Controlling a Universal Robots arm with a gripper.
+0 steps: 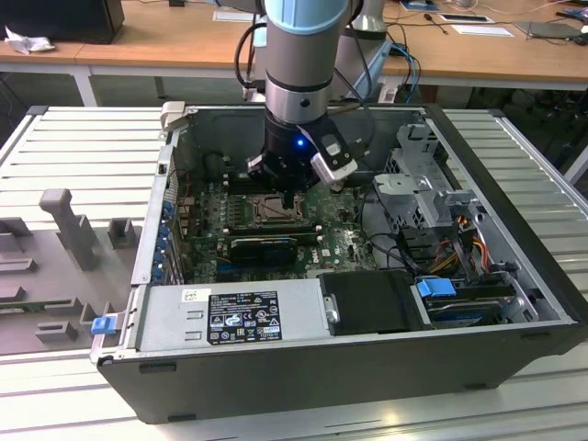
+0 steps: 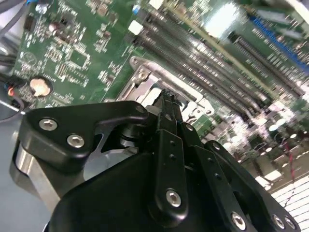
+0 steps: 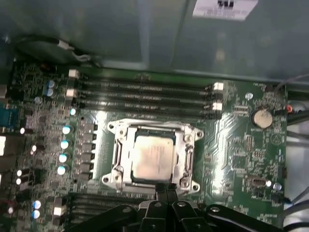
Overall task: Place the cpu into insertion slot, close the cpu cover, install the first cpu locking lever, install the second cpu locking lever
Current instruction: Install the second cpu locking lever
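Cpu sits in the slot, cover down around it. Pincer is pressed together at the cover's edge; a sideways slip could scrape the board.

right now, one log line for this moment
cpu: seated in insertion slot | cpu cover: closed | tool: shut, at cover edge
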